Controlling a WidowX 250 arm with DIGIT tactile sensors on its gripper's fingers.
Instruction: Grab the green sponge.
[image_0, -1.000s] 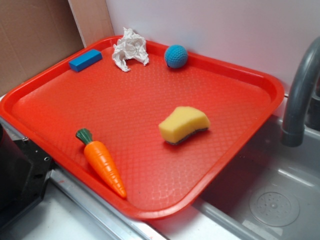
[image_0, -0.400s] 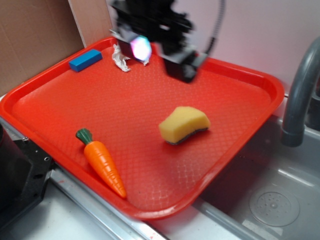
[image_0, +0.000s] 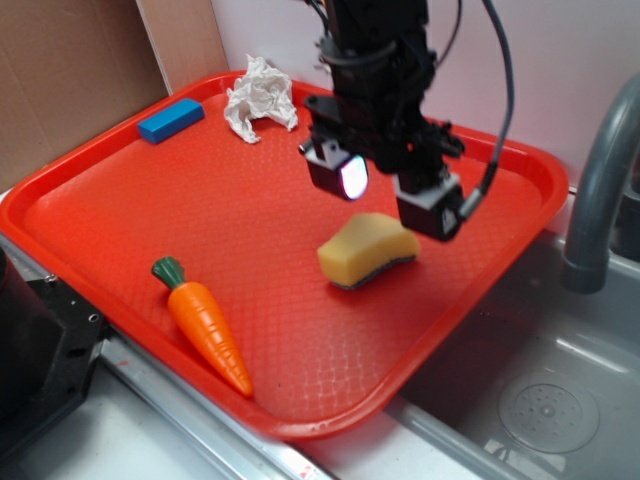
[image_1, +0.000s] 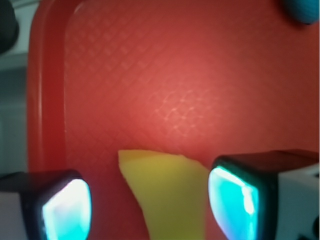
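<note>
Clearly yellow green sponge (image_0: 368, 250), wavy, grey-based, unheld

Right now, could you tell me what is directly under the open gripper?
The green sponge lies under the gripper, between its two spread fingers, on the red tray. The sponge's near end runs out of the wrist view, and the teal ball is hidden behind the arm in the exterior view.

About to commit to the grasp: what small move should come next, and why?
Probably a short straight descent. The tool is open and hovers above the yellow kidney-shaped sponge with its dark scouring layer; in the wrist view the sponge lies between the fingers, so closing now would likely miss.
</note>
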